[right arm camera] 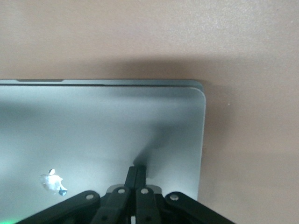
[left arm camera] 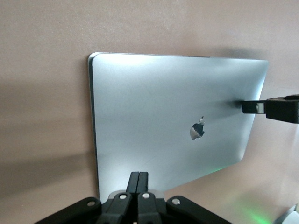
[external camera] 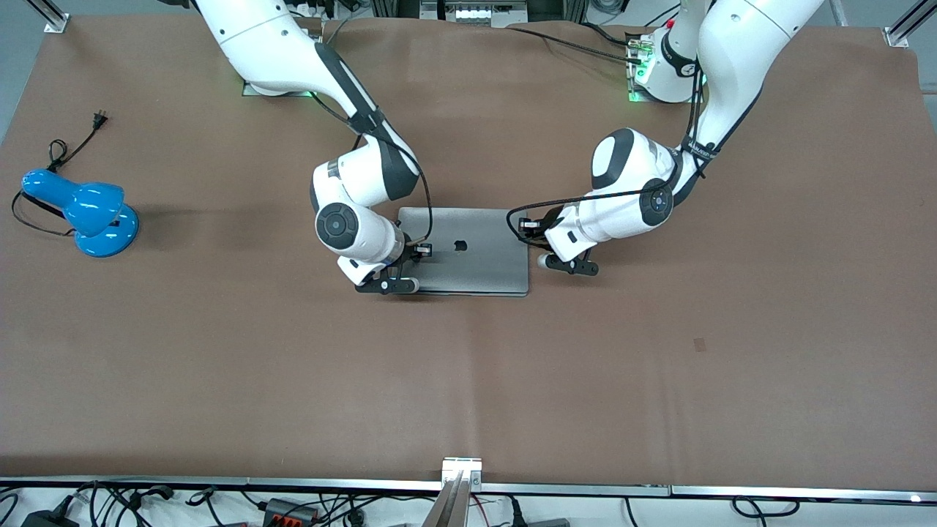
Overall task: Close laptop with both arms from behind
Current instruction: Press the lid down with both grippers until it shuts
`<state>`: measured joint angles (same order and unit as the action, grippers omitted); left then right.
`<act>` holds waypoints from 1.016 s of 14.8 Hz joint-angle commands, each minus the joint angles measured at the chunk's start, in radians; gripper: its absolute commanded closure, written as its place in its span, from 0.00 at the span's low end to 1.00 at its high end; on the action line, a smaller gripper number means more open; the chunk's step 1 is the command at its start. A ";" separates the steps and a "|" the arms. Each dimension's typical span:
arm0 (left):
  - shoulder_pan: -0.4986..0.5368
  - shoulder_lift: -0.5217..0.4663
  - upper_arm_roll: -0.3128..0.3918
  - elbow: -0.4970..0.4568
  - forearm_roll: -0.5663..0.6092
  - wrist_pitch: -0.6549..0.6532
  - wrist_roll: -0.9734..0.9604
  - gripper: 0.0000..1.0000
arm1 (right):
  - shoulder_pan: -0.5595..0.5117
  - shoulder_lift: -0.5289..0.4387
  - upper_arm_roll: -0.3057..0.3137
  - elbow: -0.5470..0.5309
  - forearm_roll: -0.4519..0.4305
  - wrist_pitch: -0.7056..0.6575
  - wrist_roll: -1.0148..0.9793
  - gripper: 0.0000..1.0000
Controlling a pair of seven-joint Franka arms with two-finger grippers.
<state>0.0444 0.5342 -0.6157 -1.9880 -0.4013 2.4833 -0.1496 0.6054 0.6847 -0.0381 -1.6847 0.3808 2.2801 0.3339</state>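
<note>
The laptop (external camera: pixel 468 252) lies almost shut on the counter (external camera: pixel 659 366), so closing isn't quite done; both clenched empty hands, left (external camera: pixel 567 265) and right (external camera: pixel 399 284), still need to press the lid down.

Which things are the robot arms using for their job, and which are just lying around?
For the job: the laptop, lid almost down; the right gripper, fingers shut on the lid; the left gripper, fingers shut at the laptop's edge.

Just lying about: the blue lamp with its cord, toward the right arm's end of the table.
</note>
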 commanded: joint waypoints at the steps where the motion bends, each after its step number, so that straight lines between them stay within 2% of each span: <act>1: -0.003 0.021 0.005 0.031 0.039 0.002 -0.001 1.00 | 0.005 0.026 0.001 0.025 -0.025 0.016 0.025 1.00; 12: -0.014 0.039 0.007 0.040 0.041 0.003 -0.004 1.00 | 0.007 0.049 0.001 0.025 -0.033 0.042 0.024 1.00; 15: -0.050 0.093 0.025 0.038 0.042 0.095 0.001 1.00 | 0.005 0.046 0.000 0.026 -0.045 0.042 0.023 1.00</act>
<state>0.0307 0.5685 -0.6113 -1.9699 -0.3807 2.5133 -0.1499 0.6068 0.6991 -0.0359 -1.6835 0.3653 2.2989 0.3360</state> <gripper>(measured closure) 0.991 0.991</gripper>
